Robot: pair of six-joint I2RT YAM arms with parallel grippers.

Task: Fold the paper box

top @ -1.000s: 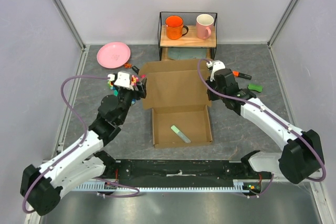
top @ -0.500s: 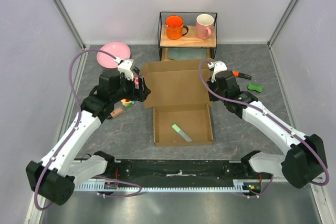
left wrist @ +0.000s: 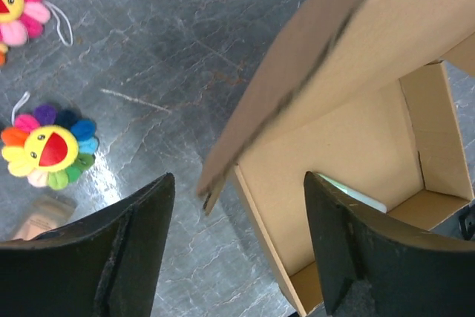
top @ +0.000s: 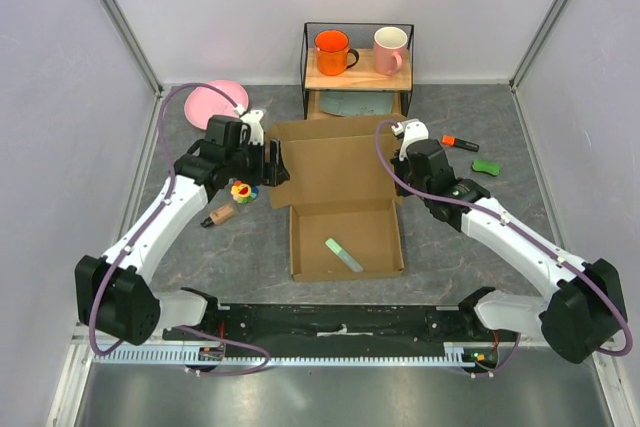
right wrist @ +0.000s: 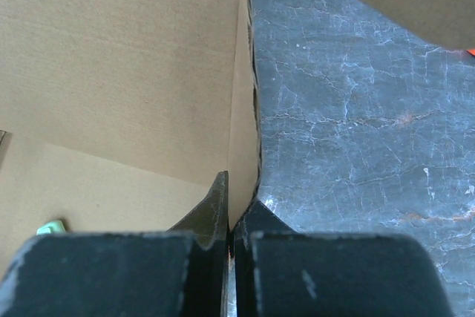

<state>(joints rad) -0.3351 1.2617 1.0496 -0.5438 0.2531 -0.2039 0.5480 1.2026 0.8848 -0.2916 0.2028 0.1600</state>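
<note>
Paper box on the desk, between the two grippers: open tray nearest the arm bases, lid tilted up beyond it. In the tray, nearer than both grippers, a pale green strip. Nearer than the left gripper and off to its left, a small tan piece, then a rainbow flower toy flat on the desk. Left gripper spread wide and holding nothing, fingers on either side of the lid's left corner and seemingly clear of it. Right gripper pinched fully shut on the thin right-hand edge of the cardboard near the tray's far corner; brown panel to its left, bare grey desk to its right. Beyond the left gripper, a pink plate. To the right of the right gripper, a green piece, and a little farther an orange marker. Farthest, behind the lid, a wire rack with an orange mug and a pink mug.
</note>
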